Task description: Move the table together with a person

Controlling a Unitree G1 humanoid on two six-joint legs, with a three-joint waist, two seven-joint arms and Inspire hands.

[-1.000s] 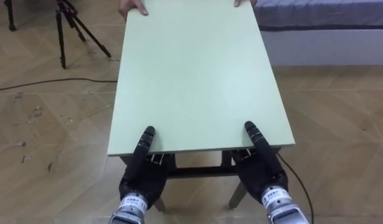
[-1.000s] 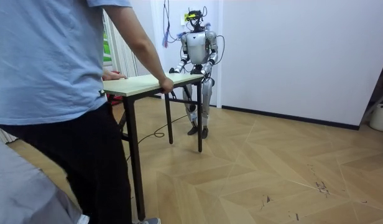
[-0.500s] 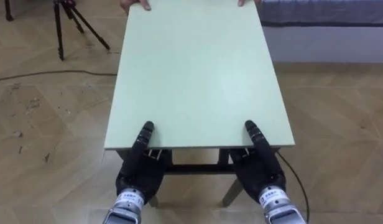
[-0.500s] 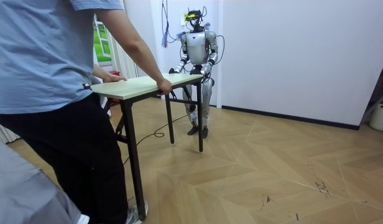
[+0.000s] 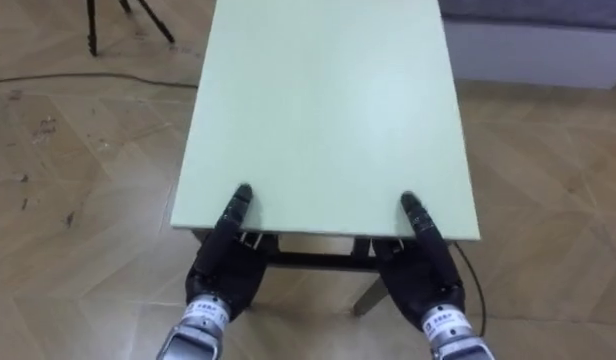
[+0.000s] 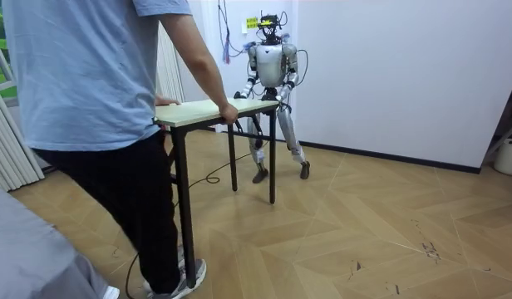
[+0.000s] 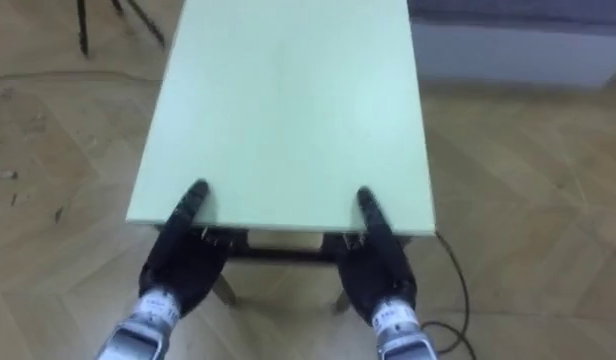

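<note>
A table (image 5: 328,110) with a pale green top and black legs stretches away from me. My left hand (image 5: 226,262) and right hand (image 5: 423,270) grip its near edge, thumbs lying on the top and fingers tucked beneath. In the room view the table (image 6: 208,110) hangs between me and a person (image 6: 98,124) in a blue shirt and dark trousers. The person's hand (image 6: 229,111) clasps the opposite end. I stand at the far end by the white wall with my legs spread in a stride.
A black tripod (image 5: 128,12) stands on the wooden floor at the far left, with a dark cable (image 5: 48,78) running past it. A bed (image 5: 533,50) with a white base lies at the far right. A white bucket (image 6: 511,156) sits by the wall.
The table and the person have shifted toward the room view's right, and I have stepped along with it. My head camera moved, and the person's hands have left the eye view's top edge.
</note>
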